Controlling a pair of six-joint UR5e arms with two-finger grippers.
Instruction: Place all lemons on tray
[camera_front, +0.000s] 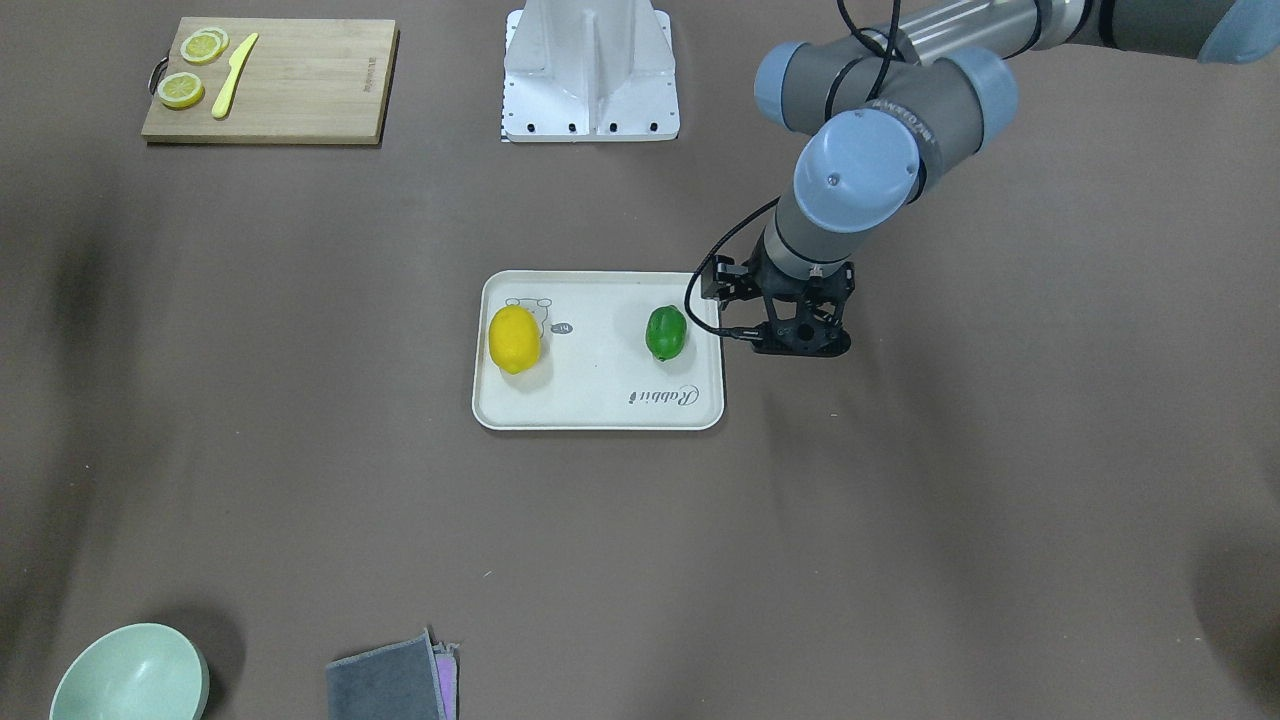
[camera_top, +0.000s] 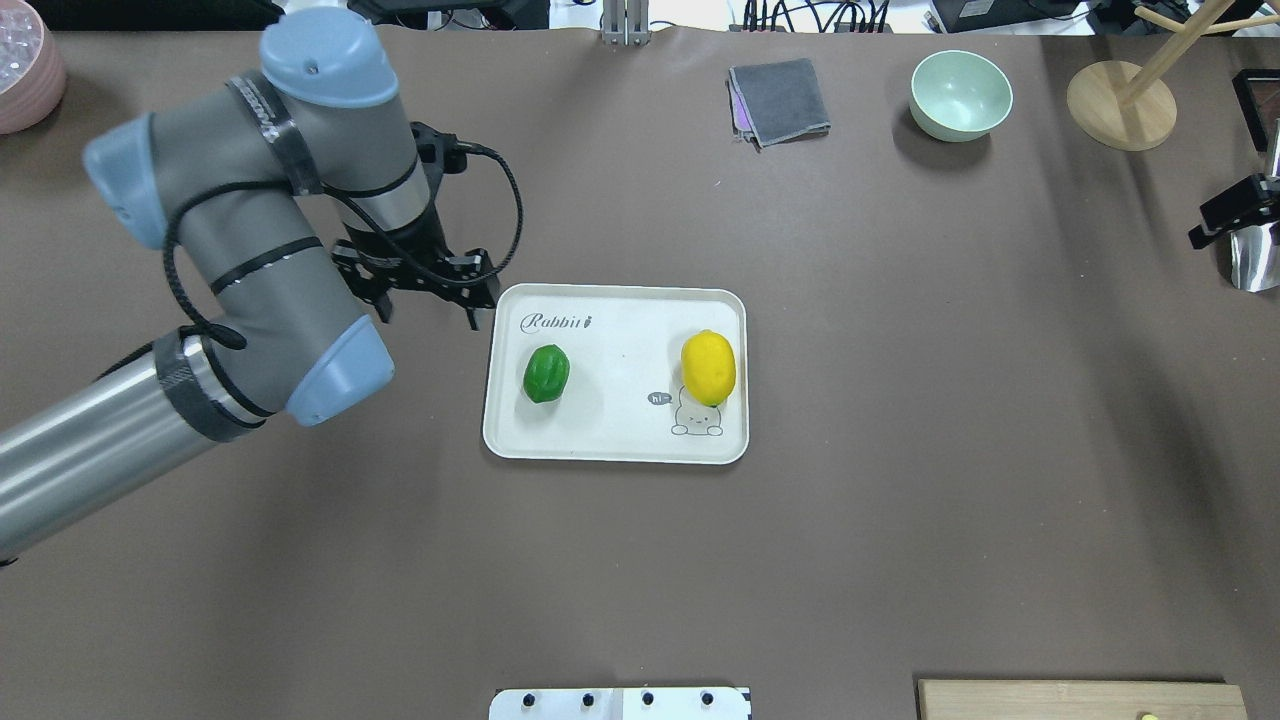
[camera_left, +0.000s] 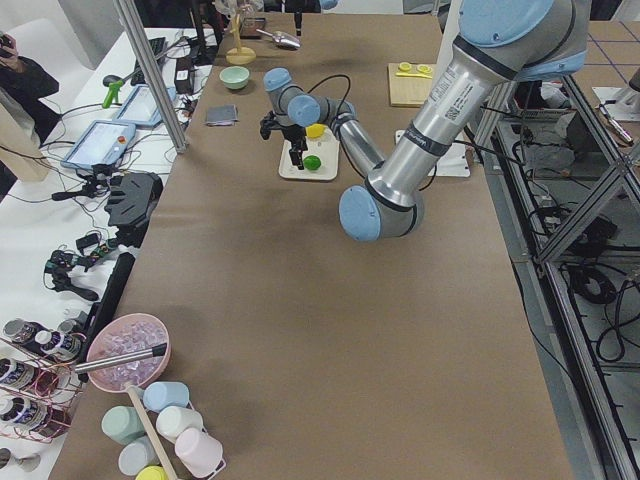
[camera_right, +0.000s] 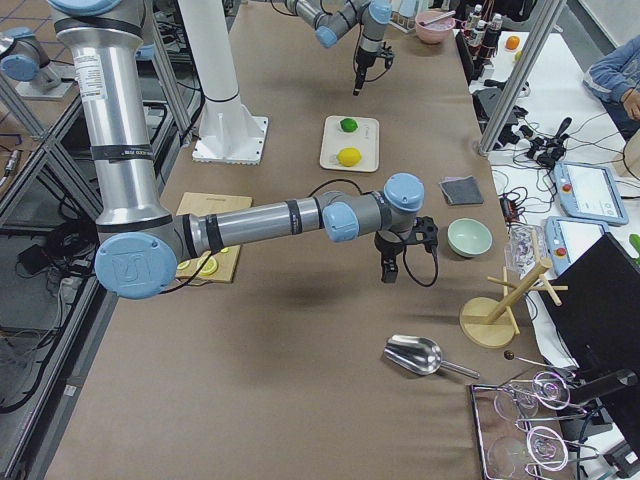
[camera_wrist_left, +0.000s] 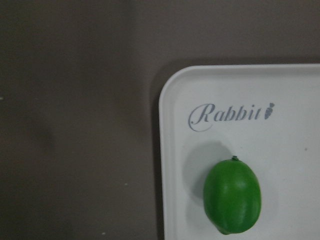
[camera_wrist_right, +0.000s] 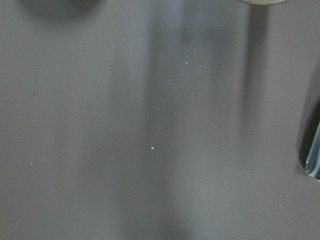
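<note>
Yellow lemon (camera_top: 708, 367) and green lemon (camera_top: 546, 373) lie on the tray (camera_top: 620, 440), mid-frame. Left end effector (camera_top: 432, 305), just beside its edge, seems open; right end effector (camera_top: 1232, 212): cannot tell.

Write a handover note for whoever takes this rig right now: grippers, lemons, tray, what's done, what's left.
Left gripper: open, empty, hovering by the tray corner near the green lemon.
Right gripper: far from the tray; open or shut, cannot tell.
Green lemon and yellow lemon lie apart on the tray.
Done: both lemons placed. Left: probably only backing the left gripper away.
</note>
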